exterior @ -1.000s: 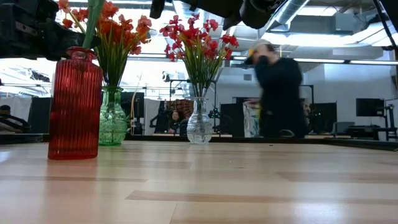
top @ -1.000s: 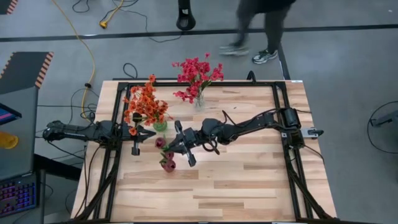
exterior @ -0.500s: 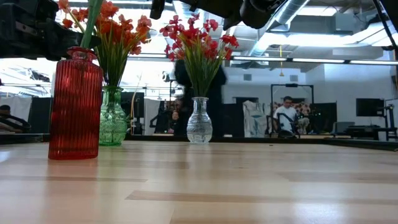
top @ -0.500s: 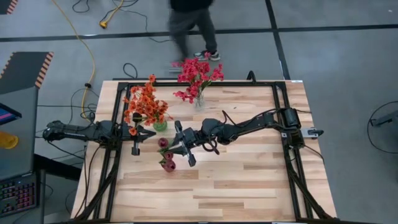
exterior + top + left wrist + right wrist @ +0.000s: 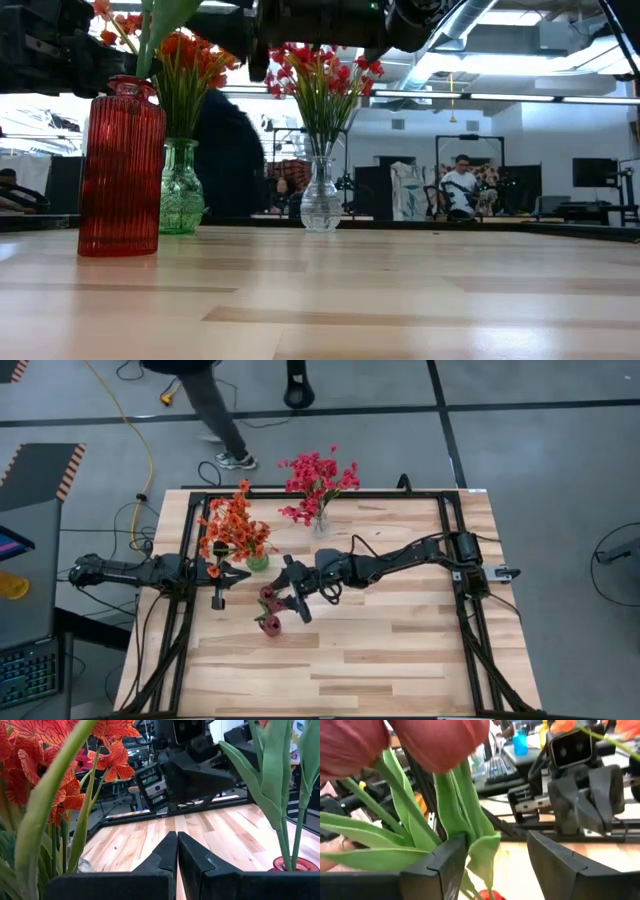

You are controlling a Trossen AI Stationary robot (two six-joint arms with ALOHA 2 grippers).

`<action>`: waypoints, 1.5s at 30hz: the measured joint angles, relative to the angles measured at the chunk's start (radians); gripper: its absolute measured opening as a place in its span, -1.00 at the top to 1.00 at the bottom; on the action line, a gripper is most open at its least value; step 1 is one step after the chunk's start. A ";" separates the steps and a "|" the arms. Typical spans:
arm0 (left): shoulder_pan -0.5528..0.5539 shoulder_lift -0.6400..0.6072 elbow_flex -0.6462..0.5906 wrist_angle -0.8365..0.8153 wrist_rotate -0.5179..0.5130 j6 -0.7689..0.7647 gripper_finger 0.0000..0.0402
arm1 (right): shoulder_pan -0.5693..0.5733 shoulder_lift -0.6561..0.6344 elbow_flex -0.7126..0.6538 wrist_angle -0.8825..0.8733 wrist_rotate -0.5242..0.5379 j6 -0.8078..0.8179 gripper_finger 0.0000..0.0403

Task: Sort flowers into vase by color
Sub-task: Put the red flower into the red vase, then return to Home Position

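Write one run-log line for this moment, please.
right gripper: open, at tulips above red vase | left gripper: shut, waiting beside orange flowers

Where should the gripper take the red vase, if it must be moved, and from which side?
A judgement: grip the red vase on its ribbed body below the neck, level, from the side away from the green vase, which stands close behind. The tulips fill the mouth, so coming from above looks blocked. The right gripper is open beside them.
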 joint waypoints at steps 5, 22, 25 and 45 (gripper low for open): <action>0.000 0.000 0.000 -0.002 0.000 0.000 1.00 | -0.011 -0.041 0.000 -0.143 -0.003 -0.045 -0.19; 0.000 0.000 0.000 -0.004 0.000 0.003 1.00 | -0.051 -0.459 0.000 -0.919 0.027 -0.197 -0.19; 0.000 0.000 0.000 -0.002 0.000 0.004 1.00 | -0.055 -0.550 0.000 -0.999 0.037 -0.233 -0.19; 0.000 0.000 0.000 0.002 -0.001 0.000 1.00 | -0.194 -1.228 -0.619 -0.861 0.110 -0.222 -0.19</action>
